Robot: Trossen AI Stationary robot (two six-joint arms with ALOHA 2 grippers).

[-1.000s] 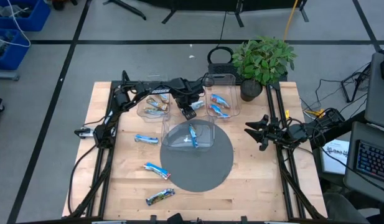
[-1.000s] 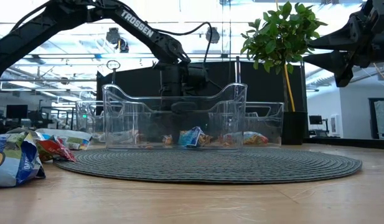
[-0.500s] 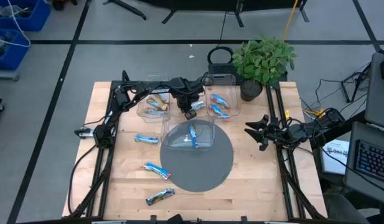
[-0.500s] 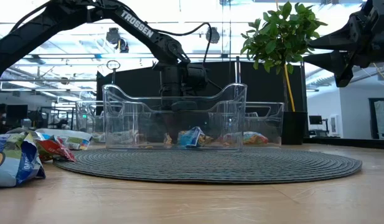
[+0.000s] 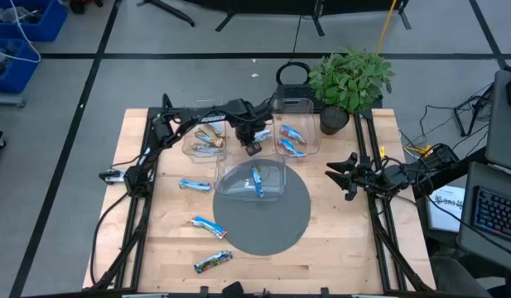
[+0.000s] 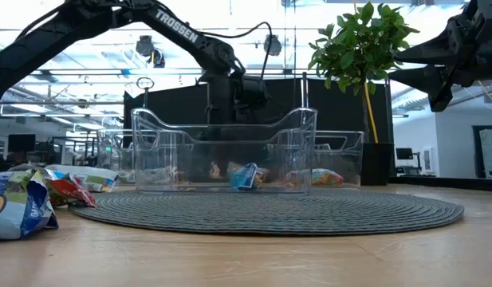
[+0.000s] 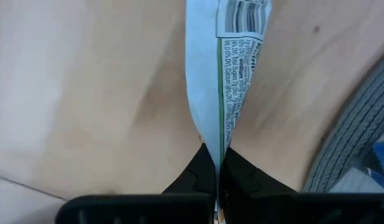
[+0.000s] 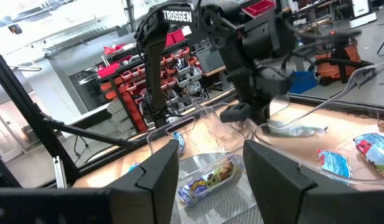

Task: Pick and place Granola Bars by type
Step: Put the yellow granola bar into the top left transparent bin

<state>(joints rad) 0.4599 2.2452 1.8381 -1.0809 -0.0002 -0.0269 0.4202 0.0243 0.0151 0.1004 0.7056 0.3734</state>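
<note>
Fingers of my left gripper are pinching a silvery-blue foil-wrapped granola bar by its end, above the bare wood between the back bins.

I am seeing that bar hanging edge-on from the closed dark tips in the left wrist view, its barcode and nutrition print facing me, with the round grey woven mat showing at one side. From above, the left gripper is sitting between the clear plastic bin holding tan bars and the clear plastic bin holding bright blue bars, just behind the front clear bin, where one blue bar is lying. Three more wrapped bars are lying loose on the wooden table. My right gripper is waiting at the table's right side, fingers spread apart and holding nothing.
</note>
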